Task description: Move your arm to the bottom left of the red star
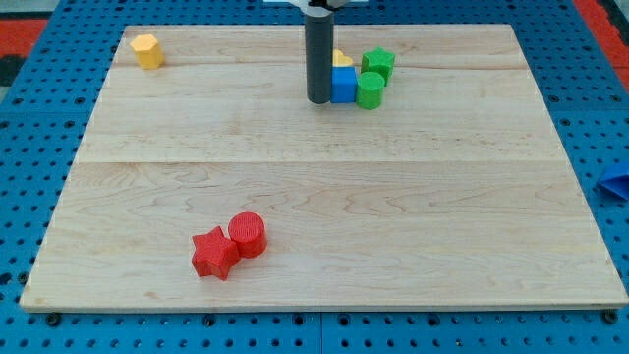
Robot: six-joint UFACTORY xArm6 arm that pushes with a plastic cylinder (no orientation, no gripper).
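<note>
I can read no text, label, number or sign anywhere on my desk [324,197] or its blocks.

A single camera looks down at a slant on the wooden board [324,187] from beyond its near edge, facing across it toward the far edge. It stands far enough off that the whole board fits, with blue pegboard [39,157] showing around it. Only the rod's lower part enters from above the board.
</note>
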